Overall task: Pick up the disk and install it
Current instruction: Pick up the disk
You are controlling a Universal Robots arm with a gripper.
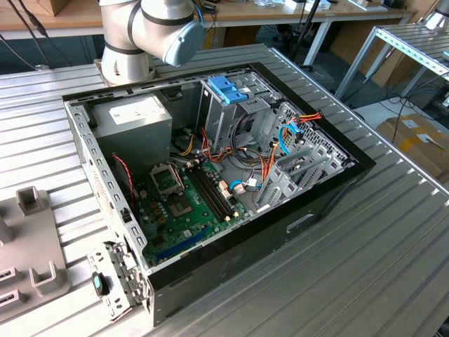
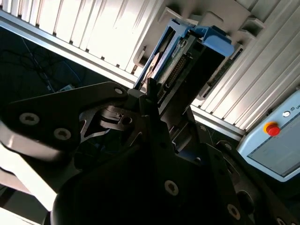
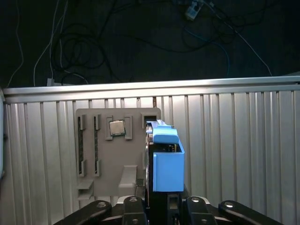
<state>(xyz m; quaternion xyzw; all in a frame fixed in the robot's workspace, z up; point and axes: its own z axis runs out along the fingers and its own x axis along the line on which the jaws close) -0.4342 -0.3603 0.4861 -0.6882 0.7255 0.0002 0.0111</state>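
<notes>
Seemingly the gripper (image 3: 158, 202) clasps the disk (image 3: 167, 164) edgewise.

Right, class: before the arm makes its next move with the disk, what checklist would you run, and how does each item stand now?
1. The disk is lifted clear of the grey holder tray: ok.
2. The gripper is closed on the disk and in line with it: ok.
3. The disk is held firmly: cannot tell.
4. The processor chip in the same tray sits apart from the disk: ok.
5. The computer case lies open, its inside exposed: ok.
6. The cables are clear of the drive cage: cannot tell.
</notes>
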